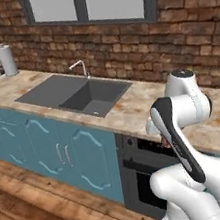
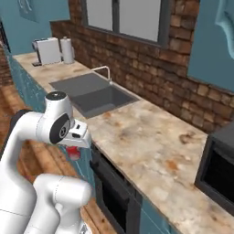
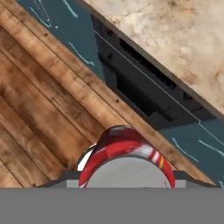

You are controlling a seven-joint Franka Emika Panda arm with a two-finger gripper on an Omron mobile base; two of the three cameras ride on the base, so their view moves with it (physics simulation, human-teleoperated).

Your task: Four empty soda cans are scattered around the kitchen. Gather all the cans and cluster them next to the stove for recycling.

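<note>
A white arm (image 2: 32, 151) is seen at lower left, bent over a wood floor (image 2: 45, 160). Beneath its hand, a red can (image 2: 74, 153) is gripped, held in the air just in front of a beige counter (image 2: 151, 151). A black oven (image 2: 114, 192) is set under the counter's edge. A grey sink (image 2: 93, 93) with a faucet (image 2: 106, 71) is sunk farther along. A toaster (image 2: 47, 50) and paper roll (image 2: 67, 49) are placed at the far end. A brick wall (image 2: 151, 64) and window (image 2: 125, 18) are seen behind; a microwave (image 2: 219, 169) stands at right.
</note>
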